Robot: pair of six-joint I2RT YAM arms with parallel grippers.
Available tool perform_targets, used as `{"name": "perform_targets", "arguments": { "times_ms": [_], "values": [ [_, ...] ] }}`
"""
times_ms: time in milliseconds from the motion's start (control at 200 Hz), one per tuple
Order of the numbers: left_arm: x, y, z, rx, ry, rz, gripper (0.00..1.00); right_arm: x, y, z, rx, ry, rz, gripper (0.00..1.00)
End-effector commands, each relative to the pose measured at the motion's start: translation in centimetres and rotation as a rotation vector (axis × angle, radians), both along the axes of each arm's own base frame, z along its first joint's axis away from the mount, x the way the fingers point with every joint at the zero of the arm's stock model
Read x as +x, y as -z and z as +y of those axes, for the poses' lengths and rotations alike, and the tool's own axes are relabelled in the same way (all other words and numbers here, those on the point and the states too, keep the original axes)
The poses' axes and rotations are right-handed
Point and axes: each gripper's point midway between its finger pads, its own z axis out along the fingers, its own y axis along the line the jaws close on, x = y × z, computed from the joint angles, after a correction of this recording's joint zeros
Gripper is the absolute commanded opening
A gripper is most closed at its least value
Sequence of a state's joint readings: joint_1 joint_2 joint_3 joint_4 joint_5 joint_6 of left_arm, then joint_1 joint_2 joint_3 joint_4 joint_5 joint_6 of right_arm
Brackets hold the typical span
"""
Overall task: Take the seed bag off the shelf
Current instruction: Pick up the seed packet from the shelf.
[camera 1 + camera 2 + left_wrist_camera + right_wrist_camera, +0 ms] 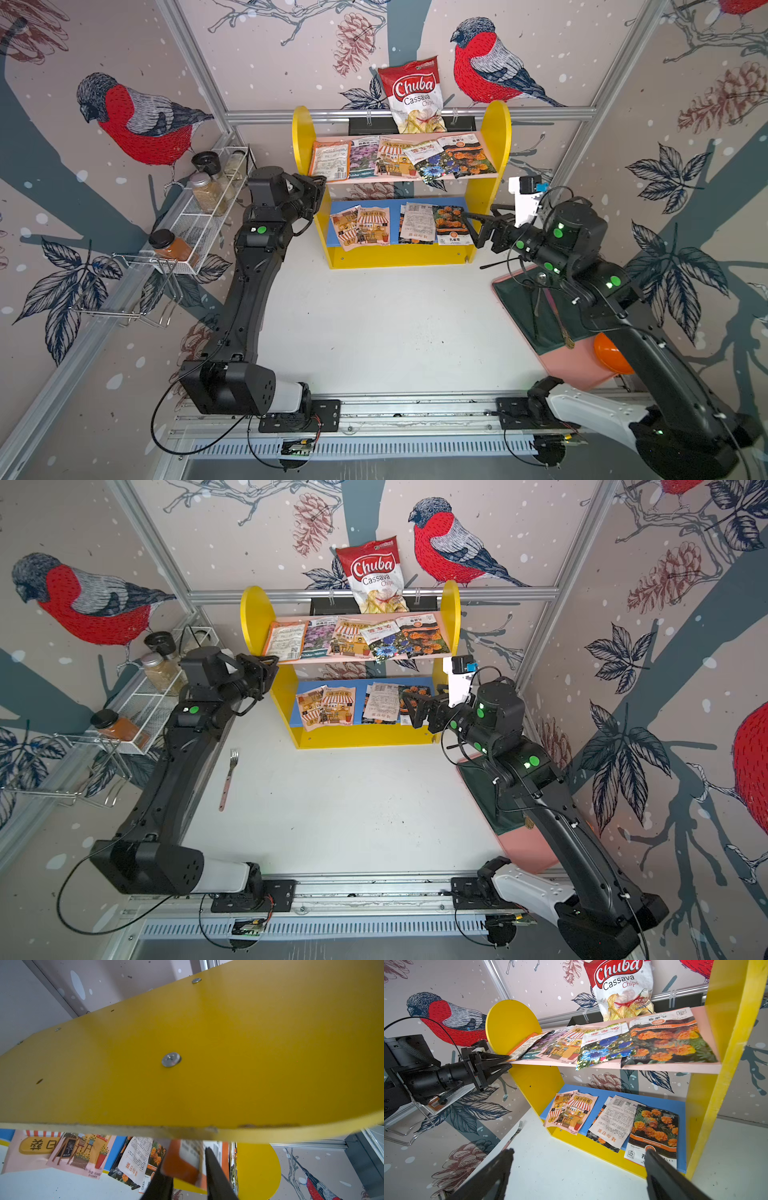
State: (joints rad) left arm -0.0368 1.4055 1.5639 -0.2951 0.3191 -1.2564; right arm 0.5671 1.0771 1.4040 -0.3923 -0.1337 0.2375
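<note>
Left wrist view: left hand (187, 1159) still part open around the orange seed bag (178, 1166), not off the shelf (187, 1053) yet, right hand (578, 1151) wide and empty.

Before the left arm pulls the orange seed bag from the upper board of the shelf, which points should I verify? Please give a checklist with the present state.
1. Bag between fingers: a corner of the orange seed bag lies between the fingers of the left end effector: ok.
2. Grip closed firmly: not ok.
3. Fingers free of the pink upper board: the lower one sits at its edge: cannot tell.
4. Neighbour free: the purple-flower bag touches the orange one and may be dragged: not ok.
5. Right end effector out of the way: open, empty, low by the blue lower board: ok.
</note>
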Motion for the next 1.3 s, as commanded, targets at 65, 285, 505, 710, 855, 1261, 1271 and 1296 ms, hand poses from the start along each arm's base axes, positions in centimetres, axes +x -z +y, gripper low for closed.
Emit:
{"name": "perform_targets", "arguments": {
  "times_ms": [65,285,505,710,855,1261,1271,1296],
  "values": [
    [-0.6,-4.1,-0.1,-0.021,0.009,-0.136,0.31,0.0,-0.7,0.2,0.022,-0.013,-0.031,1.0],
    [-0.7,-4.0,-0.1,-0.021,0.01,-0.136,0.38,-0.1,-0.6,0.2,0.026,-0.012,-0.029,1.0],
    [0.1,-3.3,-0.1,-0.023,0.009,-0.12,0.38,-0.2,-0.6,0.1,0.027,-0.009,-0.032,1.0],
    [0.4,-3.0,0.0,-0.019,0.001,-0.116,0.25,-0.2,-0.5,0.0,0.025,-0.006,-0.034,1.0],
    [0.5,-2.8,0.2,-0.021,-0.006,-0.111,0.2,-0.2,-0.5,0.1,0.026,-0.01,-0.035,1.0],
    [0.5,-2.9,0.2,-0.018,0.002,-0.124,0.0,-0.3,0.2,0.8,0.033,-0.046,-0.025,1.0],
    [0.5,-2.9,0.2,-0.018,0.004,-0.124,0.0,-0.3,0.3,0.9,0.033,-0.047,-0.023,1.0],
    [0.5,-3.0,0.2,-0.018,0.005,-0.126,0.0,-0.3,0.3,1.0,0.034,-0.049,-0.022,1.0]
  ]
}}
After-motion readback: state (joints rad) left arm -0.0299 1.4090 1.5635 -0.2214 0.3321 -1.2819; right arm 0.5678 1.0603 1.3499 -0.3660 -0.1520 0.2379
